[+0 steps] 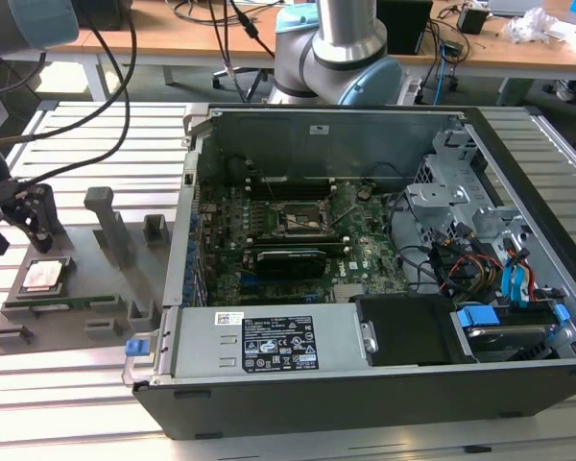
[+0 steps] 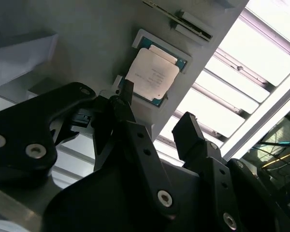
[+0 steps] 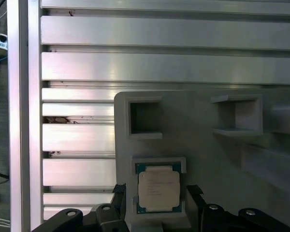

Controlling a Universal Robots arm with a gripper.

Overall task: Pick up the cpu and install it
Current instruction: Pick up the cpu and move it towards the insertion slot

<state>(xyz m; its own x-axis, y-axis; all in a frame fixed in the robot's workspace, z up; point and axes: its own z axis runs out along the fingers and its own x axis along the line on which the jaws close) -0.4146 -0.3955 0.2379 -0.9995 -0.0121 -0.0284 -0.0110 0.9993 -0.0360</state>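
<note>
Black two-finger gripper [image 1: 21, 230] hangs over the grey plastic fixture plate [image 1: 106, 317], at the plate's edge on the exterior view's left. Its fingers [image 2: 130, 125] are spread apart and hold nothing. The cpu [image 1: 41, 277], a flat square chip with a silver-grey top, lies flat in a square recess at that edge, just below the fingertips and untouched. Both wrist views show it [image 2: 152, 72] [image 3: 158, 189] between the two fingers. The plate sits on a slatted aluminium table [image 1: 86, 408]. The opened black computer case [image 1: 365, 403] lies to the exterior view's right, with the dark square socket frame [image 1: 302, 219] on its green motherboard.
</note>
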